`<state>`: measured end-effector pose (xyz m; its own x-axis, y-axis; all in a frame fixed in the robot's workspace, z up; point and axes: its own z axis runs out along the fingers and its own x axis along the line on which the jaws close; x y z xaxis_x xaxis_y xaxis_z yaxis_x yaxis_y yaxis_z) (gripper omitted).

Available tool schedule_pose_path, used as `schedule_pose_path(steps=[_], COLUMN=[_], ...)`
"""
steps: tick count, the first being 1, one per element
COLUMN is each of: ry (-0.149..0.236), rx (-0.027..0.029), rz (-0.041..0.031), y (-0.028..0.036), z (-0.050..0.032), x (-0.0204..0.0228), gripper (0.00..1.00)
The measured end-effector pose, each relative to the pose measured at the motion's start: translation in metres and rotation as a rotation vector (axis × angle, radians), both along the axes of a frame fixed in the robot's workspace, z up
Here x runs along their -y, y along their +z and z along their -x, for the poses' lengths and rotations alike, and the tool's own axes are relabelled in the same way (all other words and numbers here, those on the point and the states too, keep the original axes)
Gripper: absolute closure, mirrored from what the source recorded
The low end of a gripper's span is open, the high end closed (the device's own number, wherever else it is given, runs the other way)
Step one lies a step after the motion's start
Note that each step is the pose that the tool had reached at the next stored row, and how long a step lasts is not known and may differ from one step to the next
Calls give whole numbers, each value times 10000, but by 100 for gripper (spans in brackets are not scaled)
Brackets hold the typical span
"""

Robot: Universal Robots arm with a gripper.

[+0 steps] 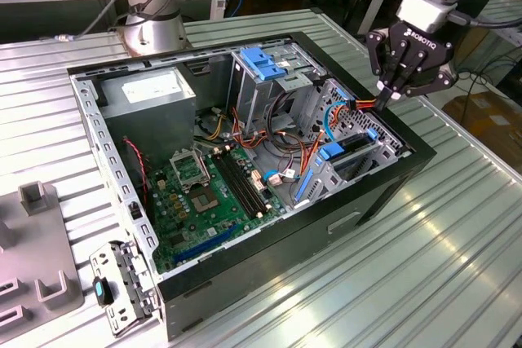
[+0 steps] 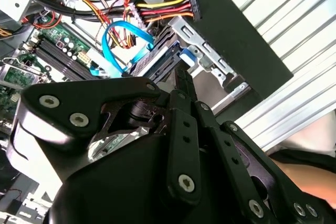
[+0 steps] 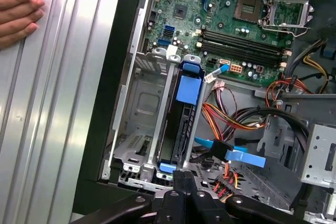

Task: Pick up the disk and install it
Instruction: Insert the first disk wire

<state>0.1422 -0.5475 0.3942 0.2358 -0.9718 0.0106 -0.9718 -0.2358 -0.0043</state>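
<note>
The disk (image 1: 338, 152) stands on edge in the drive bay at the case's front corner, on the exterior view's right. Its blue carrier tab (image 3: 189, 87) shows at one end, and its dark edge (image 3: 181, 129) sits between the bay's metal rails. My gripper (image 1: 386, 95) hangs just above and outside that bay, over the case rim, shut with nothing between its fingers. In both wrist views the closed fingertips (image 3: 184, 178) (image 2: 183, 77) point down at the disk (image 2: 157, 60). A black power connector (image 2: 190, 2) on red and yellow wires lies loose near the bay.
The open computer case (image 1: 122, 193) lies on a ribbed metal table (image 1: 424, 266). Inside are the motherboard (image 1: 204, 193), a grey power supply (image 1: 151, 91) and a cage with a blue handle (image 1: 265, 63). A person's hand (image 3: 18, 9) rests on the table beside the case. Loose brackets (image 1: 122, 287) lie at the front.
</note>
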Motion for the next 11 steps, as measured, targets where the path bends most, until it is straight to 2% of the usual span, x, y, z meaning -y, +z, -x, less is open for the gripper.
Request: schedule_pose_path(steps=[7, 11], ry=[355, 930], rx=[0, 0], rz=[0, 1], y=[-3, -6], z=[-82, -88], x=[-35, -45], gripper=[89, 89])
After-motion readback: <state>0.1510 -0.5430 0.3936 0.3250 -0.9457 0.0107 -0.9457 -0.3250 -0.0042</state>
